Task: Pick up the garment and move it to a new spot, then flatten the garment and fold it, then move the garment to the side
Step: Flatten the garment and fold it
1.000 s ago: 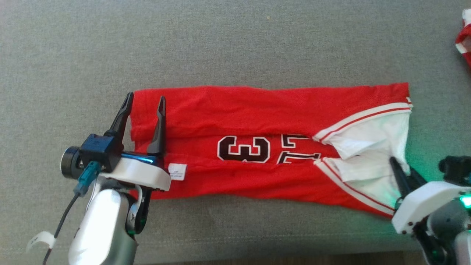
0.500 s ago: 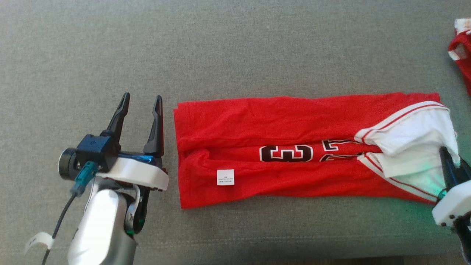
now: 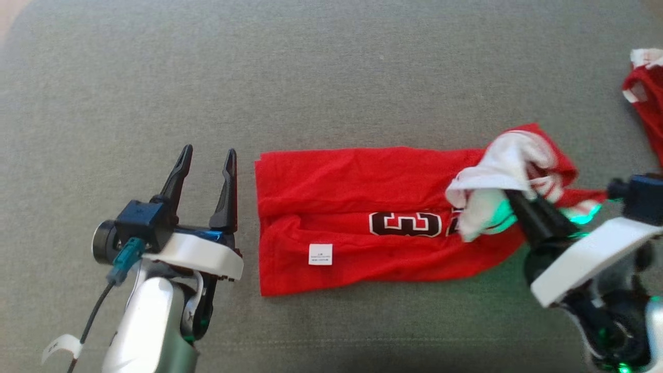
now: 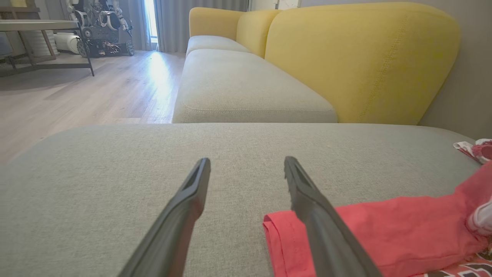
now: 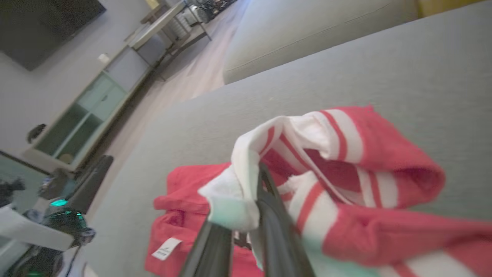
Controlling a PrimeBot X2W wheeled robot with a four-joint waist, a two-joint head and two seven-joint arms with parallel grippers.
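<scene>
The red jersey lies folded lengthwise across the middle of the head view on the grey sofa cushion; the right gripper, at centre right, is clamped on its white-trimmed end, which is lifted and bunched; the left gripper, lower left, stands spread and empty just beside the opposite edge. My worry: pulling by one end could drag the cloth askew and undo the fold; a thin pinch might slip.
</scene>
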